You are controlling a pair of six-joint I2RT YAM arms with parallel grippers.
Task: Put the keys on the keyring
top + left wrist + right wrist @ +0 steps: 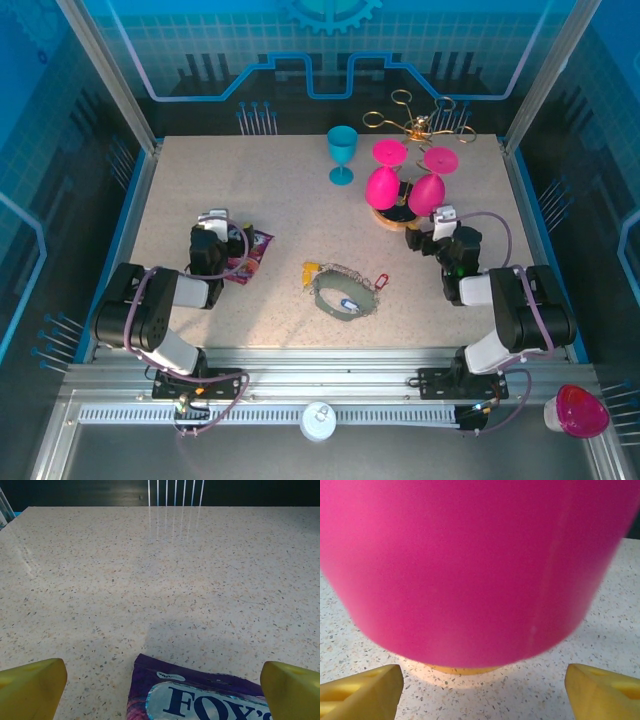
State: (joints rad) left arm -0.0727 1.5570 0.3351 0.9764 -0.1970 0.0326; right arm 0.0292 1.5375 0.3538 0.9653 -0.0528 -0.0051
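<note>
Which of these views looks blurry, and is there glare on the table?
Right wrist view: the pink goblet is so close it looks soft, the table beneath sharper. Left wrist view: white streaks of glare near the table's far edge, a soft shadow beyond the candy bag. Top view: evenly lit, sharp.

Speckled beige table (200, 180). Dark grey keyring (322, 298): blue key (349, 305) inside it, red key (381, 283) at its right, yellow key (311, 268) at its left. Behind it, pink goblets (381, 187), a teal goblet (342, 150) and a gold rack (420, 122). Left of it, a purple packet (255, 248) with blue lettering.
</note>
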